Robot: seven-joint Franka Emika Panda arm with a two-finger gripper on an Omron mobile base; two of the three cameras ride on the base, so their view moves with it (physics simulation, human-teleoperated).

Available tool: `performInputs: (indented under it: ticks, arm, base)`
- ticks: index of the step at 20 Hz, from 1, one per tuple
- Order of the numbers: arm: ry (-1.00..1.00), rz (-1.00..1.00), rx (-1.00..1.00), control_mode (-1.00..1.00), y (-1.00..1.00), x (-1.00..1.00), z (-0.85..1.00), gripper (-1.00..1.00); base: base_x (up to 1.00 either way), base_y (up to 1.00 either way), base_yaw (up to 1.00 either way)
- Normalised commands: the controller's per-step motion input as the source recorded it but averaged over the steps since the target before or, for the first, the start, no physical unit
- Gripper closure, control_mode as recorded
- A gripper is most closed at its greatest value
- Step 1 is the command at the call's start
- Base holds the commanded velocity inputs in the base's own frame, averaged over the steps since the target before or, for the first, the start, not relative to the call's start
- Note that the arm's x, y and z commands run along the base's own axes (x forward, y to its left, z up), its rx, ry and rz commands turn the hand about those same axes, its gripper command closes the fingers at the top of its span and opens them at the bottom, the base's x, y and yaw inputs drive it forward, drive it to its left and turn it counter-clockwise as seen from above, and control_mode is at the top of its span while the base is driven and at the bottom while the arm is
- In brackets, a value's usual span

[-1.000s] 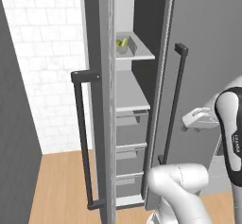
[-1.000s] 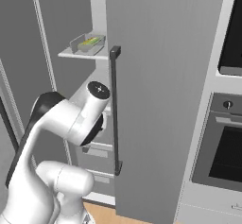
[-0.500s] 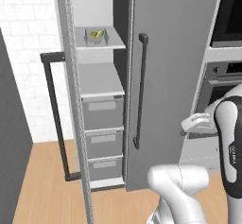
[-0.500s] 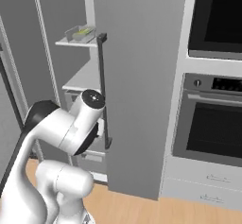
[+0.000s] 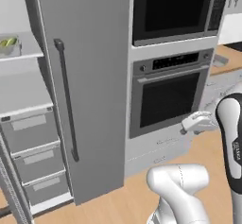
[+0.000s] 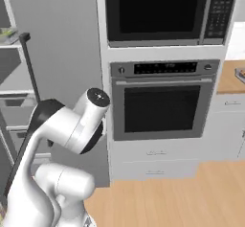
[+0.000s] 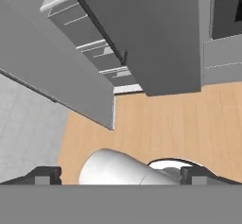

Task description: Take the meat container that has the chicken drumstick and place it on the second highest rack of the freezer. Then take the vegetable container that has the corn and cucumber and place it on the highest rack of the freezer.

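Grey freezer [image 5: 85, 76], tall and narrow with a long dark bar handle [image 5: 66, 100], has slid to the left edge of my left base view; half a second ago it sat centre. That is my base driving right, not the cabinet moving. On the highest rack [image 5: 26, 48], a flat pale shelf, a clear tray with the green cucumber [image 5: 7, 43] sits at the frame edge; corn not resolvable. Second shelf below looks bare, no chicken drumstick visible there.

Right base view: black built-in wall oven [image 6: 160, 104] with microwave [image 6: 158, 10] above it now centred; rack edge [image 6: 9, 35] barely in frame at left.

Hand view: my pincer [image 7: 120, 176] is spread fully wide, holding nothing, pointing down at the wooden floor [image 7: 165, 124] beside the freezer's grey drawers [image 7: 94, 48].

Judgement: vegetable tray is already up; I'm leaving to fetch the meat container.
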Motion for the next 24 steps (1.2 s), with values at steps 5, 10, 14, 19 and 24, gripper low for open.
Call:
performInputs:
  ticks: [5, 10, 14, 19, 24]
  arm:
    - [0.00, 0.00, 0.00, 1.00, 0.00, 0.00, 0.00, -1.00]
    - [0.00, 0.00, 0.00, 1.00, 0.00, 0.00, 0.00, -1.00]
    - [0.00, 0.00, 0.00, 1.00, 0.00, 0.00, 0.00, -1.00]
    - [0.00, 0.00, 0.00, 1.00, 0.00, 0.00, 0.00, -1.00]
    - [0.00, 0.00, 0.00, 1.00, 0.00, 0.00, 0.00, -1.00]
  base:
    - [0.29, 0.00, -0.84]
    - [0.22, 0.00, -0.77]
    - [0.05, 0.01, -0.72]
    - [-0.01, 0.13, -0.55]
    - [0.02, 0.19, -0.46]
